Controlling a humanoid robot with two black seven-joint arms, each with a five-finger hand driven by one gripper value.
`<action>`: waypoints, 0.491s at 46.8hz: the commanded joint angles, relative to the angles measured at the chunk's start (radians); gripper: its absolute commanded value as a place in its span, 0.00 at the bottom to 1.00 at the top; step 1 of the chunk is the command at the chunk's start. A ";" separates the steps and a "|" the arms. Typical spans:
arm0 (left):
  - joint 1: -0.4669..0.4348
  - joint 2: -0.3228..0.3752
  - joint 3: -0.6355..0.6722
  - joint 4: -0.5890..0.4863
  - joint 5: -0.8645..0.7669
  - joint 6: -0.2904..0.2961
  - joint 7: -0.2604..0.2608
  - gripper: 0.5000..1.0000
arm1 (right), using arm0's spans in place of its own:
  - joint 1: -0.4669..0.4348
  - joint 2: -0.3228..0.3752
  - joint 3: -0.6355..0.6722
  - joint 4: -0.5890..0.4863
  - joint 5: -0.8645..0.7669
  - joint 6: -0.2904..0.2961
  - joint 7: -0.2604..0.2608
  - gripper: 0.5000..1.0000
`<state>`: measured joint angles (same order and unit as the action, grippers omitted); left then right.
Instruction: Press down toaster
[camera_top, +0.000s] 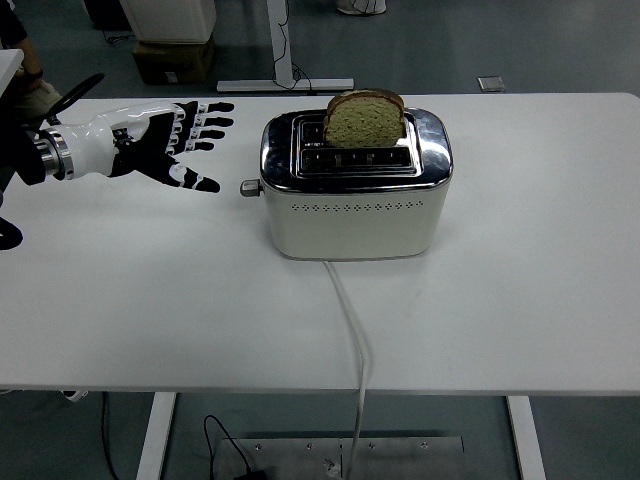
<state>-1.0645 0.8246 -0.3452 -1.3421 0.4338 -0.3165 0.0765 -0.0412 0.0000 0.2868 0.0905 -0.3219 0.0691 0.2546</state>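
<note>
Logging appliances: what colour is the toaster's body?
Cream, with a chrome top; head view.

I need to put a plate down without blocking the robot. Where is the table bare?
Bare: right of the toaster, and the near strip either side of the cord. Crowded: between the left robot hand and the lever.
</note>
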 joint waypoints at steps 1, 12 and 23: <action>-0.038 0.001 0.041 -0.009 0.011 0.000 0.000 1.00 | 0.000 0.000 0.000 0.000 0.000 0.000 0.000 1.00; -0.130 0.007 0.143 -0.055 0.031 0.002 0.029 1.00 | 0.004 0.000 -0.001 0.000 0.000 0.000 0.000 1.00; -0.175 0.050 0.187 -0.074 0.031 0.000 0.039 1.00 | 0.004 0.000 0.000 0.000 0.000 0.000 0.000 1.00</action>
<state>-1.2302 0.8662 -0.1635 -1.4066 0.4649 -0.3151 0.1150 -0.0367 0.0000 0.2867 0.0905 -0.3222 0.0690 0.2546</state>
